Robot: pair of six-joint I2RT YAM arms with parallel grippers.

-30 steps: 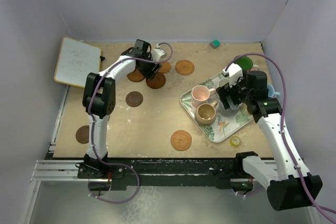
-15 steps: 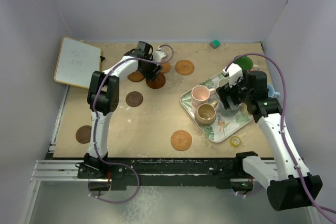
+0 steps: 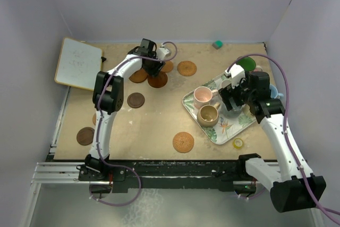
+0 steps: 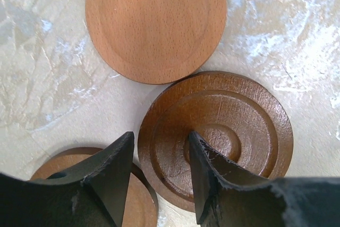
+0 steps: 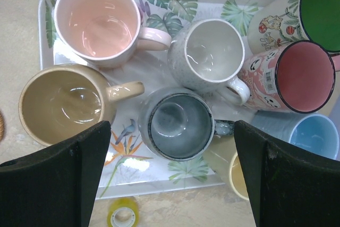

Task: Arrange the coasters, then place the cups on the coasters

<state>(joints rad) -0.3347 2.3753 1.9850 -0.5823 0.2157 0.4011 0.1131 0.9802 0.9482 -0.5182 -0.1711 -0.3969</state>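
Observation:
Several coasters lie on the table; three cluster at the back: a dark brown ringed coaster, a light orange one and a third partly under a finger. My left gripper is low over the dark coaster, jaws narrowed but open, one finger on its face and the other outside its rim. My right gripper hangs wide open above the slate cup. Around it stand the pink, tan, grey, red, green, light blue and yellow cups.
The leaf-patterned tray holds the pink, tan, grey and slate cups. A yellow tape roll lies by its near corner. A whiteboard sits back left and a small green block by the back wall.
My left gripper has shifted slightly right over the coaster cluster and its jaws have narrowed. The right arm has not moved.

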